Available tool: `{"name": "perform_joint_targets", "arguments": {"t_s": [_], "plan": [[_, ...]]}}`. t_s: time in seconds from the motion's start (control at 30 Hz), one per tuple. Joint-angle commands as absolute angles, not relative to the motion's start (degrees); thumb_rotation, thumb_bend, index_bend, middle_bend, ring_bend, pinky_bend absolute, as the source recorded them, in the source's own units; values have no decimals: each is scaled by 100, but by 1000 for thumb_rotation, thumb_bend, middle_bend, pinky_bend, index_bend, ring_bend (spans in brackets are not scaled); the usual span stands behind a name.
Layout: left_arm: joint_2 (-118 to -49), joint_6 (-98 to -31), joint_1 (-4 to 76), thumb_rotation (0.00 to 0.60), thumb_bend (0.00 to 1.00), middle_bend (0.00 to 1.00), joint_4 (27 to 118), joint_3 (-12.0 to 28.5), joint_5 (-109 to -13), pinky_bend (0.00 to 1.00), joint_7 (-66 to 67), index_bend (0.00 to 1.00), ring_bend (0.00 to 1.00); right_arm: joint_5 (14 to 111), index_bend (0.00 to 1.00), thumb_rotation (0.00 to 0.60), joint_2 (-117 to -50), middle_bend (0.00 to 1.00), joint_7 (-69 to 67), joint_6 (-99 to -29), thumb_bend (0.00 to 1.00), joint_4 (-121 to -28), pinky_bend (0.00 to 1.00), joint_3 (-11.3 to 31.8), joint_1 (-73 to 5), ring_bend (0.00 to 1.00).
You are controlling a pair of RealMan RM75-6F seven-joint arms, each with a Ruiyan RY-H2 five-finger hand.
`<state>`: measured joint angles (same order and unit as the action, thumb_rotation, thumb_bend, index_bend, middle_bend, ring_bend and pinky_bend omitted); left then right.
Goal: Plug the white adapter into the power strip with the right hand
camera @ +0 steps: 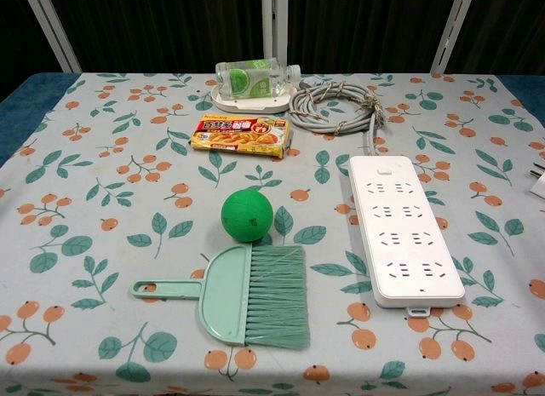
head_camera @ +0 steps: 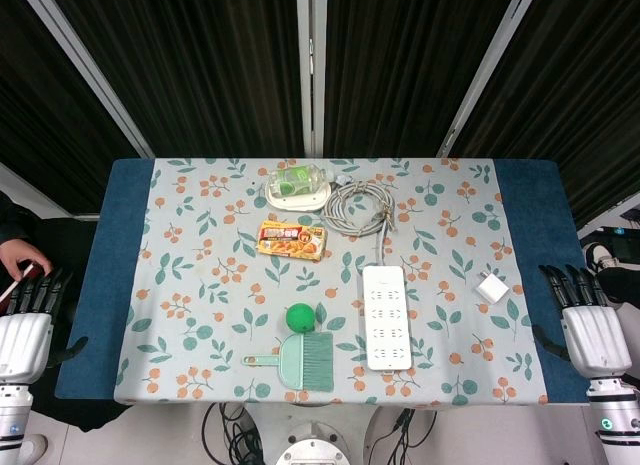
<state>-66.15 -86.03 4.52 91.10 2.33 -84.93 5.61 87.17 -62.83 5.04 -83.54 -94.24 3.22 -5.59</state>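
The white adapter [head_camera: 492, 287] lies on the floral cloth to the right of the white power strip [head_camera: 386, 316]; in the chest view only its edge shows, adapter [camera: 539, 185] at the right border, with the power strip [camera: 404, 229] lying lengthwise. My right hand [head_camera: 590, 330] hangs off the table's right edge, fingers apart and holding nothing, well right of the adapter. My left hand [head_camera: 27, 323] is beside the left edge, also with nothing in it. Neither hand shows in the chest view.
The strip's grey coiled cable [head_camera: 356, 207] lies behind it. A plastic bottle on a white dish [head_camera: 297, 185], a snack box [head_camera: 292, 239], a green ball [head_camera: 300, 317] and a green brush occupy the middle. A person's hand [head_camera: 22, 257] shows at far left.
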Motion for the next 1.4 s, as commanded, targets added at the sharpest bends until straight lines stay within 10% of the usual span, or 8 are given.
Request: {"name": "perform_joint_targets", "arguments": {"t_s": [0.03,0.77,1.4], "plan": [[-6625,-8609,444,600,133,0,9098,225,-8502,0,546,0,0,8589,0,600,-6283,117,423,-8158,204,-9410,0,354,-645,0],[-6772,-8419,513,600,133,0,8979,219,-8460,0,455,0,0,7098,0,600,-6971,130,-1881,-4885,266,-7737,0,750,-1942,51],[-6766,-8371,546,600,132,0,9031,217,-8445,0,521,0,0,7431,0,600,-7465,98,-2970,-4323,298,-6929,0,698,-2348,194]]}}
